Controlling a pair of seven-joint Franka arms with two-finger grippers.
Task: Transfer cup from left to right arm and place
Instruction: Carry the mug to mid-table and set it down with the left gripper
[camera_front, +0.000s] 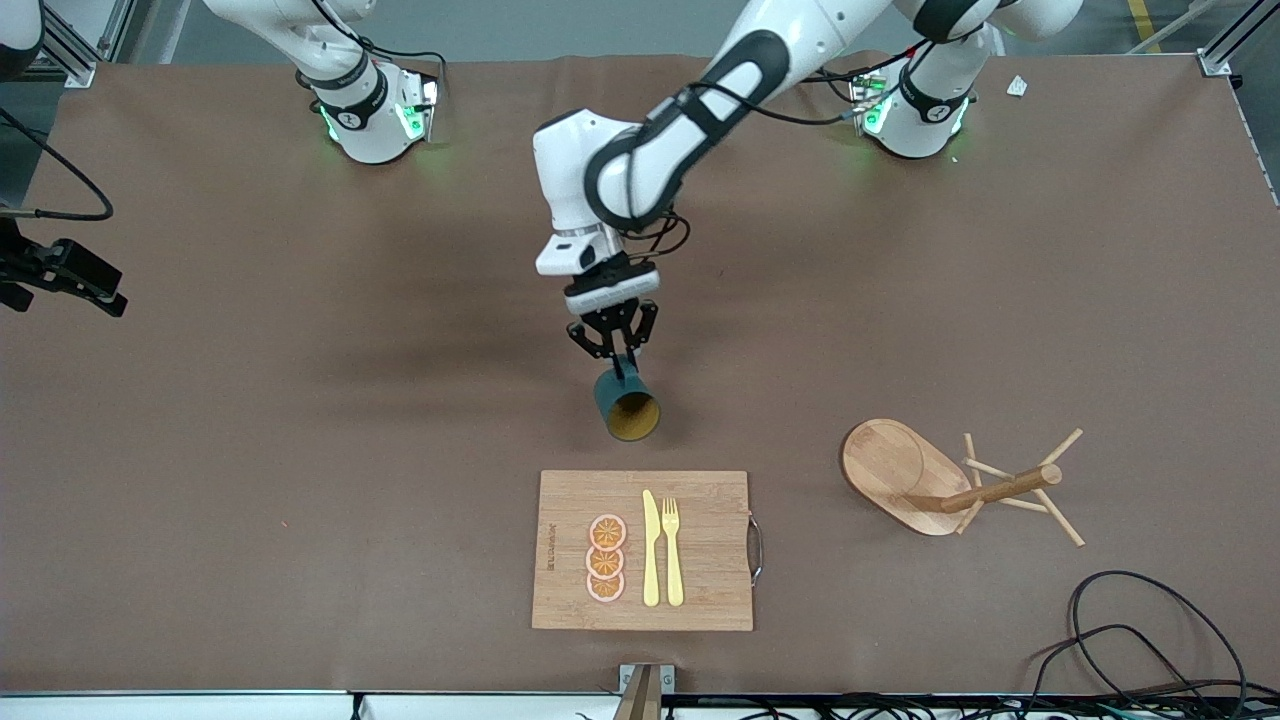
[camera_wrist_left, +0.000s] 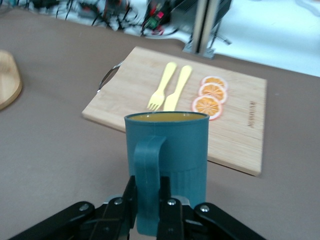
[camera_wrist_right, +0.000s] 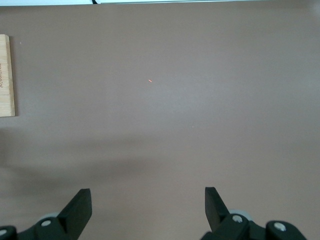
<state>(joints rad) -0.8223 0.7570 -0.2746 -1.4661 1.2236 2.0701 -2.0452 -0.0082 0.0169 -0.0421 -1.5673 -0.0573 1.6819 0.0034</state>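
Observation:
The cup (camera_front: 625, 402) is a dark teal ribbed mug with a mustard-yellow inside. It hangs tilted, mouth toward the front camera, over the bare table just off the cutting board's edge that faces the robots. My left gripper (camera_front: 620, 362) is shut on the cup's loop handle (camera_wrist_left: 148, 160). In the left wrist view the cup (camera_wrist_left: 182, 145) stands just ahead of the left gripper (camera_wrist_left: 148, 195), whose fingers pinch the handle from both sides. My right gripper (camera_wrist_right: 147, 200) is open over bare brown table, nothing between its fingers, away from the cup.
A bamboo cutting board (camera_front: 710, 560) with a metal handle carries a yellow knife (camera_front: 651, 548), a yellow fork (camera_front: 672, 552) and three orange slices (camera_front: 606, 558). A wooden mug tree (camera_front: 950, 485) stands upright toward the left arm's end. Black cables (camera_front: 1150, 640) loop at the table's near corner.

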